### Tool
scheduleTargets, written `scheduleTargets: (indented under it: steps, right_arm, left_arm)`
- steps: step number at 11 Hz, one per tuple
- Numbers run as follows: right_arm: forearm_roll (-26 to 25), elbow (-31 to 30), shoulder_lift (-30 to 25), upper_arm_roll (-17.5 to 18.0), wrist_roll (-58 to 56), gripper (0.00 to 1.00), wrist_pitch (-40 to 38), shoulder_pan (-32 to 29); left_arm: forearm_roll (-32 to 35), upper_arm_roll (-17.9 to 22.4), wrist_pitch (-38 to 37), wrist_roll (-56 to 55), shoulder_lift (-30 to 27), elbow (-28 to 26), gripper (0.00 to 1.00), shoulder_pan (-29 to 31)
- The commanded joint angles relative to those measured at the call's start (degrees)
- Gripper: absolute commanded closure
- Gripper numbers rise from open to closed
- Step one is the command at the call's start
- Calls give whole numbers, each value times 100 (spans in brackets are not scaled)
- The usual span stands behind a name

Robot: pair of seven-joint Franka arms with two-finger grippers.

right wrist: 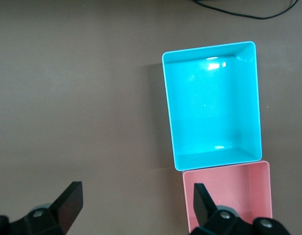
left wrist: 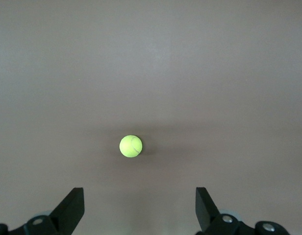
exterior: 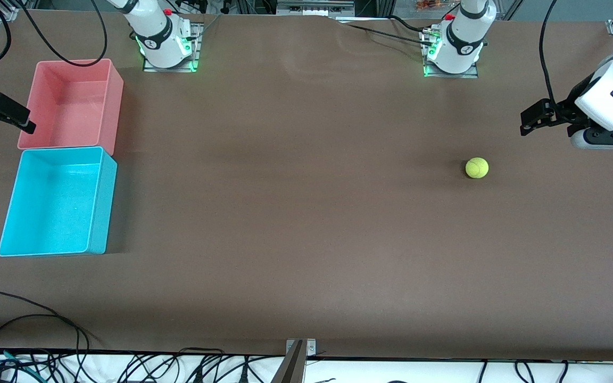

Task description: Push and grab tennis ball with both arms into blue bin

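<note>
The tennis ball (exterior: 477, 167) lies on the brown table toward the left arm's end, and it also shows in the left wrist view (left wrist: 131, 146). My left gripper (exterior: 531, 120) hangs open and empty over the table, apart from the ball; its own view shows it (left wrist: 139, 197) with jaws wide. The blue bin (exterior: 102, 208) stands empty at the right arm's end and shows in the right wrist view (right wrist: 169, 113). My right gripper (exterior: 19, 118) hangs open and empty beside the bins, its jaws wide in its own view (right wrist: 136, 192).
An empty pink bin (exterior: 116, 101) stands against the blue bin, farther from the front camera; it also shows in the right wrist view (right wrist: 224, 170). Both arm bases stand along the table's back edge. Black cables (exterior: 46, 319) lie at the front edge by a metal bracket (exterior: 296, 361).
</note>
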Motion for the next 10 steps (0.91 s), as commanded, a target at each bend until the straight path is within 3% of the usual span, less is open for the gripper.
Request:
scheduleTargets:
  steps: [1, 8, 9, 10]
  right_arm:
    - [110, 95, 9, -23, 50, 0, -28, 10]
    - [110, 95, 18, -23, 50, 0, -37, 10]
    - [110, 95, 9, -23, 50, 0, -28, 10]
    - [110, 95, 9, -23, 50, 0, -28, 10]
  left_arm:
    - [-64, -2, -99, 119, 4, 87, 0, -8]
    - [-108, 15, -134, 127, 5, 70, 0, 27]
    - [-108, 15, -143, 127, 4, 61, 7, 27]
    - [-108, 7, -143, 127, 4, 61, 33, 27]
